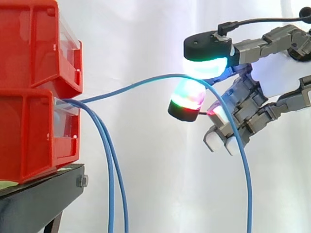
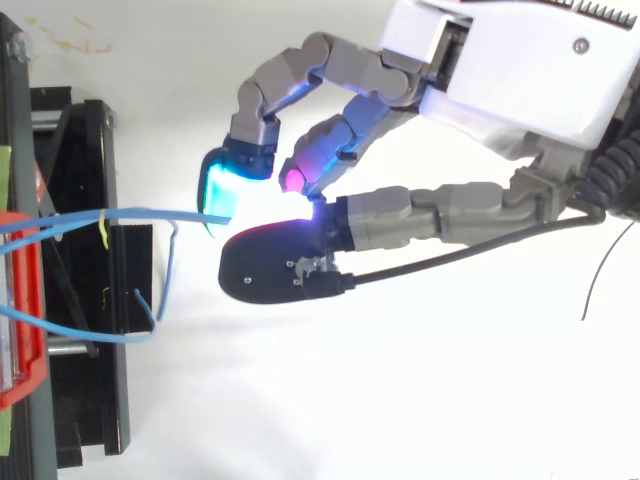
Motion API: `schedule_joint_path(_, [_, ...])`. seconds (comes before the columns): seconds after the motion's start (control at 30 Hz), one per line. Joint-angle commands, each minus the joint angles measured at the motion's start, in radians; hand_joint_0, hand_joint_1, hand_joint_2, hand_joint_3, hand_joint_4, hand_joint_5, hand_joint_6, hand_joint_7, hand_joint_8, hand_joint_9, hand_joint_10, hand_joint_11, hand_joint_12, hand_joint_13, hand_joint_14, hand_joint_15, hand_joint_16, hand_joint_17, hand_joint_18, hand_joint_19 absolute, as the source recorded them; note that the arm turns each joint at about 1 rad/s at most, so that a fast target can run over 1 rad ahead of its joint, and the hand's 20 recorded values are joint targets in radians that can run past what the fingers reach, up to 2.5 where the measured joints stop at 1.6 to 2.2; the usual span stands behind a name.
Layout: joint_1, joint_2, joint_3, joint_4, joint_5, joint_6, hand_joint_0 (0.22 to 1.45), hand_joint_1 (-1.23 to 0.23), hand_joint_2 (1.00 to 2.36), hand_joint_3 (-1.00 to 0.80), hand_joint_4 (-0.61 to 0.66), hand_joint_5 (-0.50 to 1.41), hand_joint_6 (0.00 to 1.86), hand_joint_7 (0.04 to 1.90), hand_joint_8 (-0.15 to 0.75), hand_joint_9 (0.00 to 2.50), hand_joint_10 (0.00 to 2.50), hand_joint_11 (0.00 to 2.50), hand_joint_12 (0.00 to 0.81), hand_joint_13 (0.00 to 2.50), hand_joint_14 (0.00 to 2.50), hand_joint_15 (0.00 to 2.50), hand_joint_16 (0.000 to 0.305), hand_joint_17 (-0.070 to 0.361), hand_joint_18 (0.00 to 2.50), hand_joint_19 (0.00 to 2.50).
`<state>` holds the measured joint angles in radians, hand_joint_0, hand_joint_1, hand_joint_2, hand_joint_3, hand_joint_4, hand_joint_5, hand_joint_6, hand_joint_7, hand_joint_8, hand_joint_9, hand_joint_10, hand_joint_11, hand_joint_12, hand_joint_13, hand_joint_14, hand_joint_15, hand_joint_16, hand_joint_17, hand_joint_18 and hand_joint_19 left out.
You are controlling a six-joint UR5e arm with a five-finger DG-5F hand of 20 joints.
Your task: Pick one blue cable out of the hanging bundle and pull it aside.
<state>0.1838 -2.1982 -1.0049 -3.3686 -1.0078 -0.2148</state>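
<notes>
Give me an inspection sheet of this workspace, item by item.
Surface: black stand carrying stacked red bins.
Job's things: one blue cable runs sideways from the bins, arches over at the hand and drops down past it.
Clutter: nothing seen.
Grippers: hand pinches that cable between its glowing pads.
Cables: two more blue cables hang straight down beside the stand.
Surroundings: white curtain behind everything.

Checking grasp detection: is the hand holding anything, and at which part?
Yes: one thin blue cable, pinched between the hand's glowing pads at the crest of its arc.
</notes>
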Motion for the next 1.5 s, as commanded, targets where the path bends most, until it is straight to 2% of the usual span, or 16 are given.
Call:
schedule_joint_path(0.0, [0.0, 0.0, 0.0, 0.0, 0.0, 0.006, 0.56, -0.75, 1.01, -0.31, -0.05, -0.15, 0.95, 0.83, 0.266, 1.06, 0.02, 0.87, 0.354, 0.81, 0.02, 0.68, 0.046, 0.103, 0.63, 0.73])
schedule_joint_path(0.17, [0.0, 0.0, 0.0, 0.0, 0.0, 0.006, 0.51, -0.7, 1.0, -0.49, -0.01, -0.15, 0.94, 0.85, 0.283, 1.06, 0.02, 0.87, 0.371, 0.81, 0.02, 0.68, 0.049, 0.11, 0.62, 0.73])
schedule_joint_path(0.43, [0.0, 0.0, 0.0, 0.0, 0.0, 0.006, 0.47, -0.65, 1.0, -0.5, 0.01, -0.15, 0.94, 0.82, 0.298, 1.06, 0.02, 0.86, 0.387, 0.81, 0.02, 0.68, 0.053, 0.118, 0.64, 0.72])
schedule_joint_path(0.53, [0.002, 0.0, 0.0, 0.0, 0.0, 0.006, 0.52, -0.7, 1.0, -0.5, -0.01, -0.14, 0.93, 0.86, 0.284, 1.07, 0.02, 0.87, 0.367, 0.81, 0.02, 0.68, 0.049, 0.11, 0.62, 0.73])
schedule_joint_path(0.6, [0.0, 0.0, 0.0, 0.0, 0.0, 0.006, 0.57, -0.72, 1.01, -0.43, -0.03, -0.14, 0.93, 0.89, 0.274, 1.08, 0.02, 0.88, 0.353, 0.81, 0.02, 0.68, 0.046, 0.104, 0.61, 0.74])
schedule_joint_path(0.93, [0.0, 0.0, 0.0, 0.0, 0.0, 0.006, 0.6, -0.81, 1.02, -0.2, -0.11, -0.12, 0.94, 0.92, 0.247, 1.12, 0.02, 0.87, 0.332, 0.82, 0.02, 0.67, 0.044, 0.098, 0.65, 0.72])
schedule_joint_path(1.3, [0.002, 0.0, 0.0, -0.005, -0.02, 0.032, 0.59, -0.82, 1.03, -0.13, -0.08, -0.11, 0.93, 0.98, 0.235, 1.15, 0.02, 0.84, 0.334, 0.85, 0.02, 0.67, 0.043, 0.096, 0.66, 0.7])
schedule_joint_path(1.4, [0.003, 0.0, -0.001, -0.006, -0.044, 0.078, 0.59, -0.82, 1.03, -0.12, -0.07, -0.11, 0.93, 0.98, 0.228, 1.1, 0.02, 0.76, 0.336, 0.84, 0.02, 0.65, 0.043, 0.096, 0.65, 0.69])
schedule_joint_path(1.43, [0.003, 0.0, 0.0, -0.005, -0.081, 0.115, 0.59, -0.82, 1.02, -0.12, -0.06, -0.11, 0.93, 0.98, 0.228, 1.07, 0.02, 0.71, 0.338, 0.82, 0.02, 0.62, 0.043, 0.096, 0.65, 0.68])
schedule_joint_path(1.47, [0.003, 0.0, 0.0, -0.006, -0.101, 0.135, 0.59, -0.81, 1.02, -0.12, -0.06, -0.1, 0.93, 0.99, 0.225, 1.05, 0.02, 0.69, 0.336, 0.81, 0.02, 0.62, 0.042, 0.095, 0.64, 0.68])
